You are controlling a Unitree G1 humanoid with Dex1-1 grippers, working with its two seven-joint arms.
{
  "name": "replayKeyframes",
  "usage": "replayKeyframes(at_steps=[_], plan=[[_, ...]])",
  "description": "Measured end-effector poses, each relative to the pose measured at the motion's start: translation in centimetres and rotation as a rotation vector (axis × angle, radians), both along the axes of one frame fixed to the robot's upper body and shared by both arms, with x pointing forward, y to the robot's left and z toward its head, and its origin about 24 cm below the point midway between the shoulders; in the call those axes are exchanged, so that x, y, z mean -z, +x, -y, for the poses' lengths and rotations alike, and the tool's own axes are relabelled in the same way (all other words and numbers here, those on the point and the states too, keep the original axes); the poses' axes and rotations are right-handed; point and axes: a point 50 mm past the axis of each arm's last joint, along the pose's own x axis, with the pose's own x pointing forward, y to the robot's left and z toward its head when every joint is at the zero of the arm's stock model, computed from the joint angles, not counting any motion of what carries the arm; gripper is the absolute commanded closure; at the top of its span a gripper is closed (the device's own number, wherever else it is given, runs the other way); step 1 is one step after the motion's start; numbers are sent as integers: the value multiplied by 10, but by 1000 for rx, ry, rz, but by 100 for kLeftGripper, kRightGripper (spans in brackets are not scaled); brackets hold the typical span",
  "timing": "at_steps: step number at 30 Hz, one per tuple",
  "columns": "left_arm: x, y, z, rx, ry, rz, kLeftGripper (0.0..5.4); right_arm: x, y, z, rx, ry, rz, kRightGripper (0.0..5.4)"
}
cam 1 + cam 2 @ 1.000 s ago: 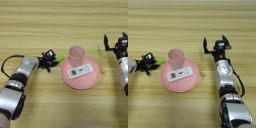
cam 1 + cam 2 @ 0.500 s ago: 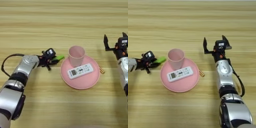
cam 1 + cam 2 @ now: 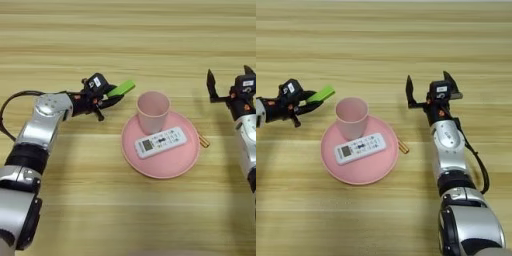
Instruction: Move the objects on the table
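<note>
Left gripper (image 3: 111, 96) pinched the green block (image 3: 120, 89) at the cup's (image 3: 152, 110) 10 o'clock. A slip could knock it into the cup. Right gripper (image 3: 428, 90) idled, fingers spread.

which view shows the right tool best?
Right eye view. The right tool and its whole forearm sit well inside the picture, both black fingers spread open over bare table, holding nothing. The left eye view puts it at the right edge, partly cropped, though its open fingers still show.

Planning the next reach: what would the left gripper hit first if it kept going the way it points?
Probably the pink cup. The left gripper, shut on the green block, points right toward it, though height is unclear.
</note>
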Motion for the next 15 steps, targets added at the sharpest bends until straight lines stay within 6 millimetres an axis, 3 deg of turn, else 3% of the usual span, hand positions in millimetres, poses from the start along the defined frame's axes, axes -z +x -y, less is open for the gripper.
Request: replayKeyframes(at_steps=[5, 15], plan=[[-20, -14, 10, 79, -16, 61, 406, 0, 0, -1, -3, 0, -2, 0], [-31, -32, 22, 209, -13, 90, 406, 1, 0, -2, -5, -4, -3, 0]])
